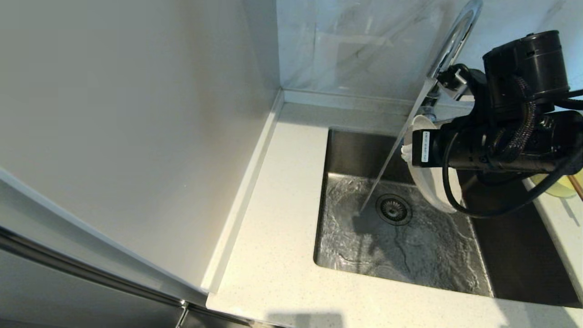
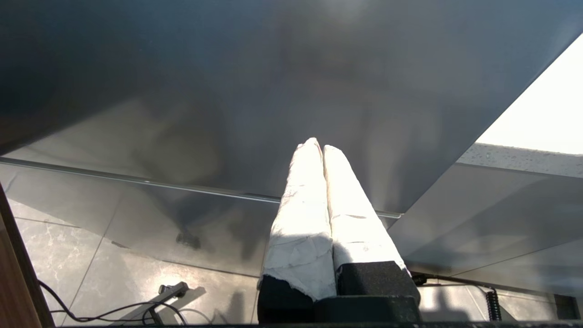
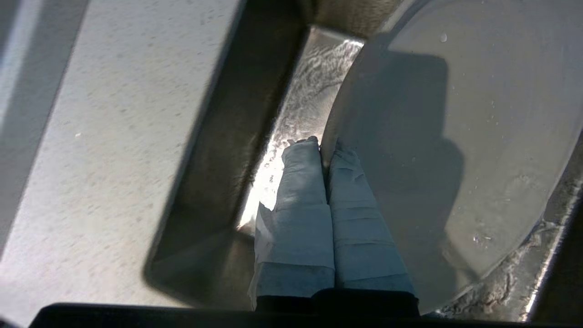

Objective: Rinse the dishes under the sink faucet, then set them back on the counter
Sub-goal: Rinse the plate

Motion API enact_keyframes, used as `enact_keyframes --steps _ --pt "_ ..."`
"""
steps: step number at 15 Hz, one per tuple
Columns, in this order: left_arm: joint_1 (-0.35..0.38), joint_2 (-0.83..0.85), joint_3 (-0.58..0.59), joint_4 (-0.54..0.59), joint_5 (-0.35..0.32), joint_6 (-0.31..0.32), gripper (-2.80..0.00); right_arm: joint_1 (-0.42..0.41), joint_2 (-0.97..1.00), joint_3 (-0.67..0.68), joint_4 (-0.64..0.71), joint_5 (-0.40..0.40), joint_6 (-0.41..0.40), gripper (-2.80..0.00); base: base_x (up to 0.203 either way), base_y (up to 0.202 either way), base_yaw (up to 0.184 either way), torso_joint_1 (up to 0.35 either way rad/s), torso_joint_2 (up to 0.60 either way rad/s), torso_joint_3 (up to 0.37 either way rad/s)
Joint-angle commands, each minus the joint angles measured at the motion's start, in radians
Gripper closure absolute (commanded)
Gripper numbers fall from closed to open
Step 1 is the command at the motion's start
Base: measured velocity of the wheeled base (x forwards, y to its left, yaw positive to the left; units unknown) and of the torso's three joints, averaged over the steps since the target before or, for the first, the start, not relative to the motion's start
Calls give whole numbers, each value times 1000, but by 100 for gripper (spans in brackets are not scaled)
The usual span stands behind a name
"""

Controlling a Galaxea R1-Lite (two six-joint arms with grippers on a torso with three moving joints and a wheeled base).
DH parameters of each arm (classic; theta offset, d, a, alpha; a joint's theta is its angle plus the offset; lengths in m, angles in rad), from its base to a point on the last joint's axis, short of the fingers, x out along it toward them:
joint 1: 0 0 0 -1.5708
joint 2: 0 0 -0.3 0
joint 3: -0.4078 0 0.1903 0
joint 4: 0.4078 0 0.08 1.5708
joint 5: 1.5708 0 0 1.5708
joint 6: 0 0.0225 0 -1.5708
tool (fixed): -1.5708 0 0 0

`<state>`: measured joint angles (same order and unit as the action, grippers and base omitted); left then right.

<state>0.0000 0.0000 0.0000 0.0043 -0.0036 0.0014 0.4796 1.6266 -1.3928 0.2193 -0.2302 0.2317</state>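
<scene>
Counter [image 1: 273,237]: cream-white, finely speckled, nearest band at 6 o'clock in the head view, running up the sink's 9 o'clock side to a low raised rim.

Sink [image 1: 337,255]: brushed steel basin, floor rippled with water, round drain strainer [image 1: 394,209] near centre.

Plate [image 1: 432,182]: cream-white, held on edge above the basin at 3 o'clock of the drain, just beside the water stream [image 1: 387,168]. Right wrist view alone shows droplets on its face [image 3: 455,136] and rim pinched between wrapped fingers [image 3: 300,191].

Right gripper [image 3: 322,148]: clamped narrow on the plate rim; arm body black, cabled, blocking the basin's 2 o'clock corner in the head view. White label on the wrist [image 1: 426,146], print too small to read.

Bowl [image 1: 558,187]: pale yellow, on the counter at 3 o'clock, mostly hidden behind the arm; brown chopsticks tip [image 1: 576,187] just beside it.

Faucet [image 1: 455,38]: chrome gooseneck at 1 o'clock, base hidden by the arm.

Wall: grey-veined marble [image 1: 364,45] at 12 o'clock.

Left gripper [image 2: 322,148]: seen only in the left wrist view, fingers pressed together on nothing, below a dark panel [image 2: 227,91], tiled floor [image 2: 136,273] beyond.
</scene>
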Motion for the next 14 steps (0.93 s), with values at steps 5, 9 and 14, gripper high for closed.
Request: enact_keyframes --steps 5,9,14 --pt "0 0 0 0 -1 0 0 69 -34 0 14 26 3 0 0 0 0 0 0 0" --pt "0 0 0 0 0 0 0 68 -70 52 75 11 24 0 0 0 0 0 0 0" --pt "0 0 0 0 0 0 0 -115 -303 142 96 271 320 0 0 0 0 0 0 0"
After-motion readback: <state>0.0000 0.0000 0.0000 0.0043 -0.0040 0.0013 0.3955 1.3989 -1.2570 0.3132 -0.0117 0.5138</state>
